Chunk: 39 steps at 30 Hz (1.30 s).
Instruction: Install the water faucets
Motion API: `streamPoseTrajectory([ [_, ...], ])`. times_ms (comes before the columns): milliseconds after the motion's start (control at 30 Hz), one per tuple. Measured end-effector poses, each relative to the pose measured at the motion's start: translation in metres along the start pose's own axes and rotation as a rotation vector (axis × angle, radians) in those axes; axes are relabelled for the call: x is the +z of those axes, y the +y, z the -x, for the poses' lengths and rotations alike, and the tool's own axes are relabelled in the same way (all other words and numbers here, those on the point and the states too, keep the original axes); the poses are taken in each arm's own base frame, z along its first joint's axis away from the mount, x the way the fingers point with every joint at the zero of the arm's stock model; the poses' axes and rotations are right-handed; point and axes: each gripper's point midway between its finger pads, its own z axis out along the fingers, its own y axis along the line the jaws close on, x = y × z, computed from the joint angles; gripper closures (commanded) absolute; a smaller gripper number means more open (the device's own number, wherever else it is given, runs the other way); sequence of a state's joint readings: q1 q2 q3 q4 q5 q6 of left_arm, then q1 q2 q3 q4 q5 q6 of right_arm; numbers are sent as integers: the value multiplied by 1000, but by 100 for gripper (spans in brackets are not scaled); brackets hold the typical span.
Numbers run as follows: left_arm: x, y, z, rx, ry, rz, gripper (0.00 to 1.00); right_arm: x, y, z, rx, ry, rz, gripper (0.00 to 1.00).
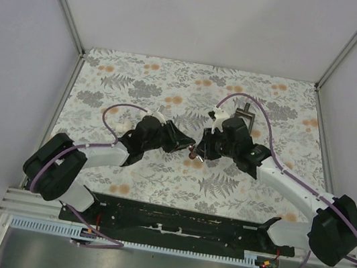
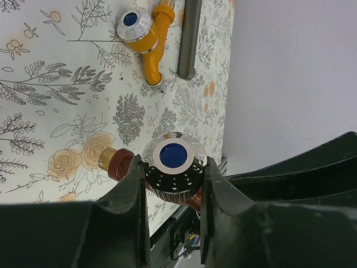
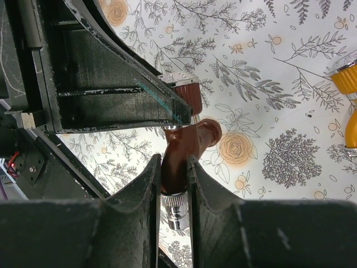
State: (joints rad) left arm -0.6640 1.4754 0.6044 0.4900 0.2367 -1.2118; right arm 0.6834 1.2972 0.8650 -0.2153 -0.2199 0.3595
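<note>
**End effectors.** The left gripper (image 2: 174, 177) is closing on the reddish-brown faucet (image 2: 120, 164). Its two dark fingers (image 2: 131, 195) are pressing against opposite sides of the round knob (image 2: 174, 156), a silvery cap with a blue centre. The gap between the fingers is only as wide as the knob. The brass-coloured threaded end is projecting to the left of the fingers in the left wrist view.

The right gripper (image 3: 174, 178) is clamping the same faucet lower down. Its jaws are nearly together and are gripping the brown spout, and a silvery knurled end is showing between them below the grip. One finger of the left gripper is crossing the upper left of the right wrist view and meeting the faucet at the knob.

**Arm pose.** The left arm (image 1: 93, 154) and the right arm (image 1: 292, 186) are both reaching inward from their bases. Their wrists are meeting nose to nose over the middle of the floral table cover (image 1: 139, 80).

**Task items.** The reddish-brown faucet is being held between the two grippers at mid-table. It is not touching the cover. The orange faucet (image 2: 148, 42) is lying on the cover, well apart from the grippers. It is just beside the grey shaft of the T-shaped tool (image 2: 189, 36).
</note>
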Motion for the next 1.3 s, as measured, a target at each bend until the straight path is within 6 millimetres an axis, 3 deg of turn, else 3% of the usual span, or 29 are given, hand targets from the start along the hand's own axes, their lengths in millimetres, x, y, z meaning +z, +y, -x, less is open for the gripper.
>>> streamPoseTrajectory([
  [33,0,-1,0,2,-1,-5,98,0,0,0,0,-1,-1,83],
  [100,-1,-1,1,2,-6,-1,98,-1,0,2,-1,-12,-4,60],
  [167,-6,-4,2,5,-15,7,98,-4,1,5,-3,-24,0,44],
  [233,-15,-7,3,30,-31,29,98,-12,5,9,-20,-47,10,35],
  [300,-29,-14,7,69,-65,60,98,-24,10,17,-46,-93,22,32],
  [333,-35,-19,10,92,-87,69,98,-31,13,23,-61,-125,29,26],
  [400,-48,-32,17,141,-139,91,98,-46,18,34,-91,-198,41,4],
  [433,-56,-40,21,164,-166,99,98,-52,20,39,-100,-231,45,2],
  [600,-86,-61,37,223,-273,159,98,-74,26,57,-166,-343,57,2],
  [867,-101,-62,44,303,-308,271,98,-66,44,73,-325,-257,107,8],
  [1100,-102,-62,47,321,-320,307,98,-49,82,62,-466,-179,163,17],
  [1300,-104,-65,48,323,-320,310,98,-23,86,43,-518,-124,108,26],
])
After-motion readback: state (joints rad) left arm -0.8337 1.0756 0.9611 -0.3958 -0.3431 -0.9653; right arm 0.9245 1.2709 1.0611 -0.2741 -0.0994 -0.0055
